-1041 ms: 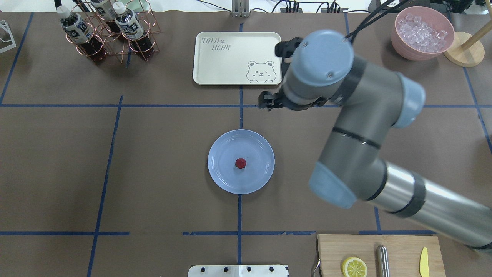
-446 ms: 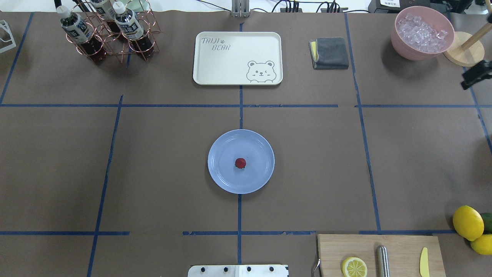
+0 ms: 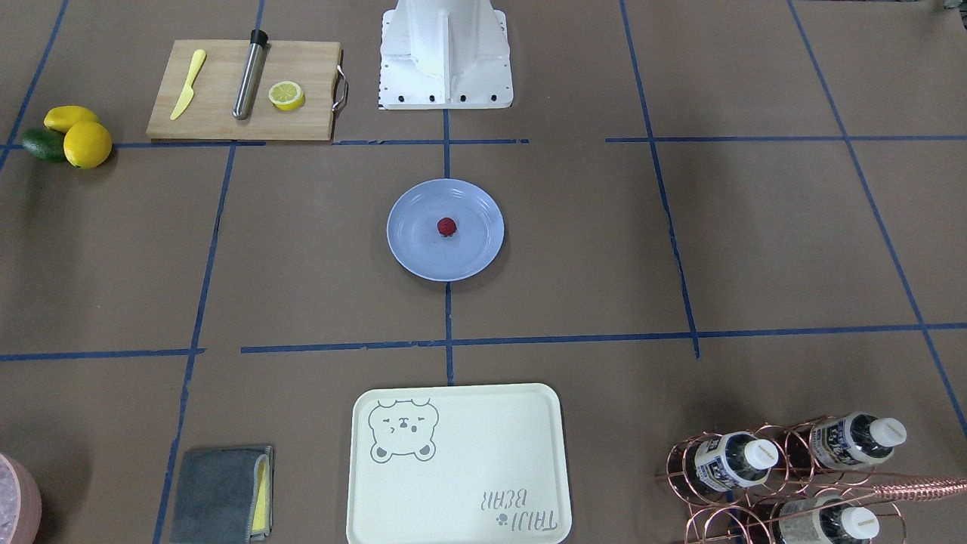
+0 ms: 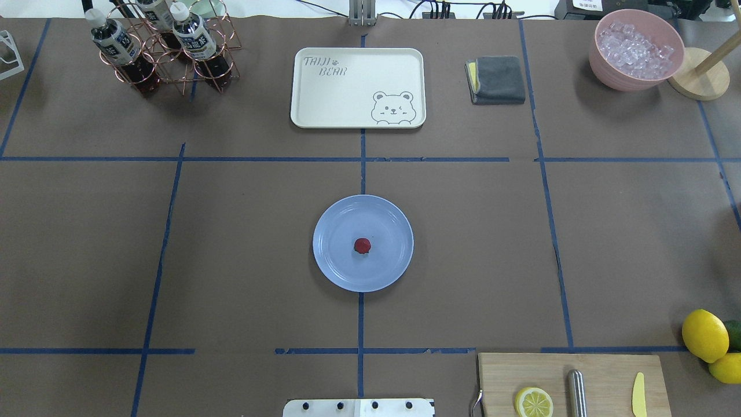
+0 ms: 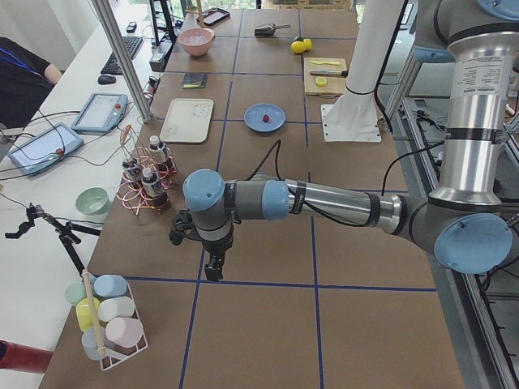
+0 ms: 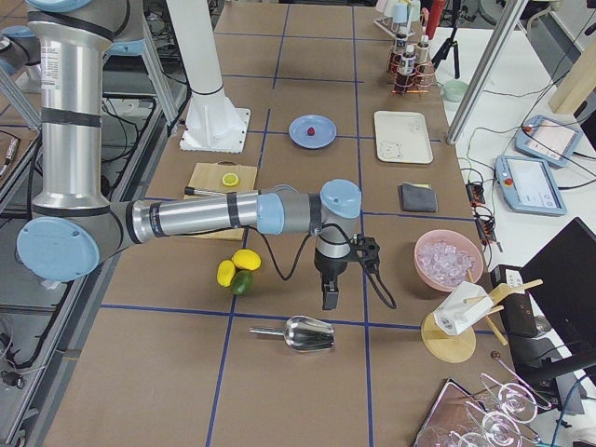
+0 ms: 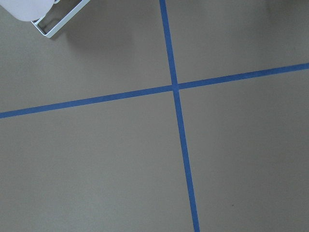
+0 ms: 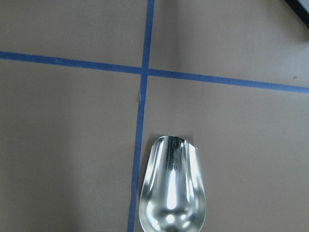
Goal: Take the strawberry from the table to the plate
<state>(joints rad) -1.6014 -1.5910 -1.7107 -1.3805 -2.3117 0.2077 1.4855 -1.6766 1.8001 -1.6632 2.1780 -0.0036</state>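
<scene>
the strawberry [image 4: 362,245] lies near the middle of the plate [image 4: 333,269], free and with nothing touching it, so i judge that the placing step is done and the task is as good as finished. neither arm shows in the overhead view or the front-facing view. the left gripper [image 5: 213,266] hangs above the table [image 4: 231,243] at the robot's left end, well apart from the plate. the right gripper [image 6: 330,294] hangs at the other end, just beside a metal scoop [image 8: 173,193]. what is left, in my opinion, is only to keep both arms away from the plate so that the round berry is not pushed or made to roll. no new grasp seems needed. several things are not possible to see. the grippers appear only in the two side views, small and from an angle, and the wrist cameras do not show any finger, so i cannot tell if the fingers of either one are wide or narrow. the left wrist view gives only blue tape [image 7: 174,87] that crosses on the brown paper, and a corner of a white rack [image 7: 58,25] cut off at the top edge. in the right wrist view the scoop is cut by the bottom edge and its handle is hidden. the green tip of the strawberry is too small to make out, and in the side views the berry is only a red dot on the plate.
</scene>
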